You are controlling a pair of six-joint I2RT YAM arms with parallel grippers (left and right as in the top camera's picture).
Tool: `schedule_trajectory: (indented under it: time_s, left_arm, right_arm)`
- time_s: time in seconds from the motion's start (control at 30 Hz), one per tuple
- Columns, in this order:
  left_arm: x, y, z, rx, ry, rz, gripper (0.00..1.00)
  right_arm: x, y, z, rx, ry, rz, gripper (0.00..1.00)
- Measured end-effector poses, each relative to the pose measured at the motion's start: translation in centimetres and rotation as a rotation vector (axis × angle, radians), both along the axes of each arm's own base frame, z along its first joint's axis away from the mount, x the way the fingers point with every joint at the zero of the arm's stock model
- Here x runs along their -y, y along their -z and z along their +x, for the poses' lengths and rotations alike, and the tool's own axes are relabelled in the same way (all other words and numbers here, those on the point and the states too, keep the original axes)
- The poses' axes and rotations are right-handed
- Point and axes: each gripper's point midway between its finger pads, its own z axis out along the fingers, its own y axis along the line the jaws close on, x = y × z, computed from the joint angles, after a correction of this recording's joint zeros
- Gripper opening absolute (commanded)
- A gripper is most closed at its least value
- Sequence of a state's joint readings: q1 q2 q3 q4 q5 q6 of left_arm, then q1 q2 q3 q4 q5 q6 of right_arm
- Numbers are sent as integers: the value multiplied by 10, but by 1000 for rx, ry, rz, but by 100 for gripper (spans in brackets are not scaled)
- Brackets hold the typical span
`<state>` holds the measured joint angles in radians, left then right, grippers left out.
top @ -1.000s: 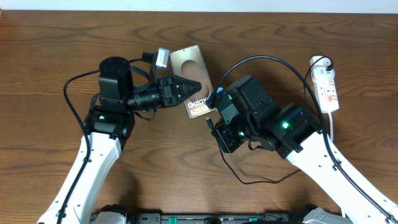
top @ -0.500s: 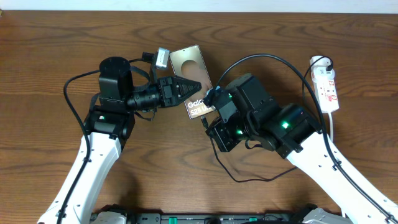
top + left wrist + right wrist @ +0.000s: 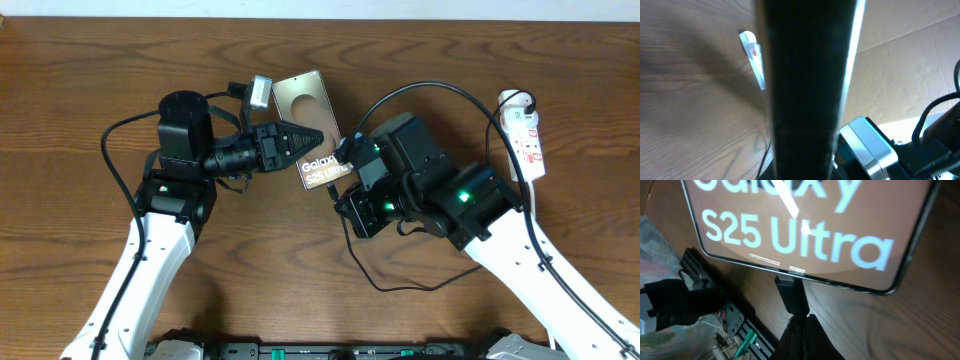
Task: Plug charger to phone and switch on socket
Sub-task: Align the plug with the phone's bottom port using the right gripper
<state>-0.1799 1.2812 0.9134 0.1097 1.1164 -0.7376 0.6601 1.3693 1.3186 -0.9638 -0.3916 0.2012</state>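
Observation:
The phone [image 3: 305,100] is held up in the air over the table's middle back, its reflective face up and its lettered end toward my right arm. My left gripper [image 3: 300,140] is shut on its long side; in the left wrist view the phone [image 3: 810,90] fills the middle as a dark bar. My right gripper [image 3: 340,168] is shut on the charger's black connector tip [image 3: 790,287], which touches the middle of the phone's lettered end edge [image 3: 790,220]. The fingers [image 3: 802,322] pinch just behind the tip. The black cable [image 3: 430,95] arcs over to the socket [image 3: 527,140] at the far right.
The socket also shows in the left wrist view [image 3: 752,57], far off on the wood. Its white cord [image 3: 535,205] runs down past my right arm. Slack black cable loops on the table [image 3: 400,288] under my right arm. A silver box [image 3: 260,92] sits beside the phone's far corner.
My right gripper has moved up and slightly left with the connector, bringing its tip against the phone's lettered end. The left arm and the phone have held still.

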Motion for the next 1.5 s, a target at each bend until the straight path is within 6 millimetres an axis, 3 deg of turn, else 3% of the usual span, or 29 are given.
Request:
schedule_trajectory:
  time_s: [0.5, 0.9, 0.97, 1.07, 1.2, 1.5]
  left_arm:
    - [-6, 0, 7, 13, -37, 9, 8]
    - [-9, 1, 12, 21, -66, 16, 7]
    - [-10, 0, 13, 22, -72, 17, 8]
    - [-10, 1, 12, 17, -66, 17, 7]
    - [-4, 2, 5, 6, -28, 10, 7]
    - [-1, 2, 3, 2, -20, 12, 8]
  right_arm:
    - [-13, -13, 9, 23, -2, 94, 1]
    - [-11, -12, 22, 83, 35, 71, 2]
    - [-11, -12, 23, 89, 37, 72, 5]
    - [-11, -13, 25, 94, 45, 72, 21]
    - [-7, -10, 22, 83, 49, 51, 32]
    - [13, 8, -1, -28, 55, -47, 40]
